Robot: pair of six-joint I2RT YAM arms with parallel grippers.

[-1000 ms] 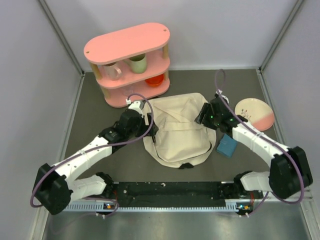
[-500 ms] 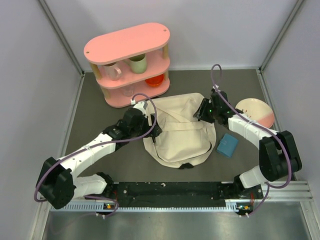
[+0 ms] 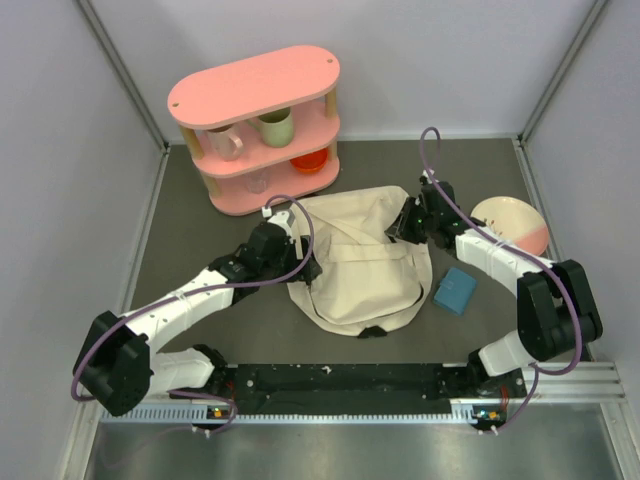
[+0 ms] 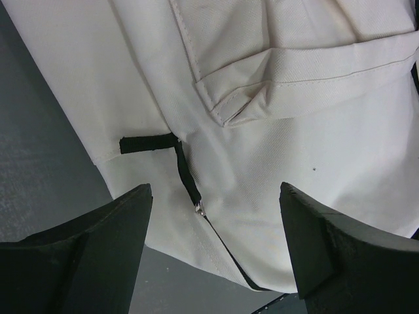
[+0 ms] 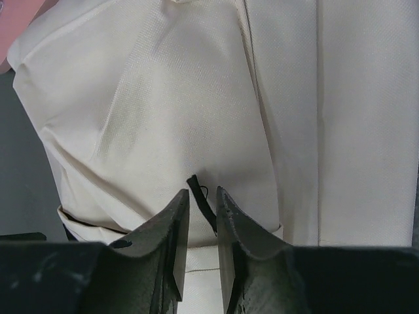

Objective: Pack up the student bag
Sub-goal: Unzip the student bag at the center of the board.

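Note:
The cream student bag (image 3: 360, 265) lies flat in the middle of the table. My left gripper (image 3: 305, 268) hovers over its left edge, open and empty. In the left wrist view the gripper (image 4: 215, 190) straddles a black zipper pull (image 4: 181, 163) and the dark zipper line on the bag (image 4: 294, 98). My right gripper (image 3: 401, 228) is at the bag's far right corner. In the right wrist view its jaws (image 5: 203, 193) are nearly closed around a short black zipper pull (image 5: 201, 199) on the bag's fabric (image 5: 163, 98).
A pink two-tier shelf (image 3: 255, 120) with mugs and a red bowl stands at the back left. A pink-and-white plate (image 3: 510, 226) lies at the right. A small blue case (image 3: 455, 291) lies beside the bag's right edge.
My right gripper moved slightly back and left over the bag's far right corner. My left gripper came down slightly over the bag's left edge.

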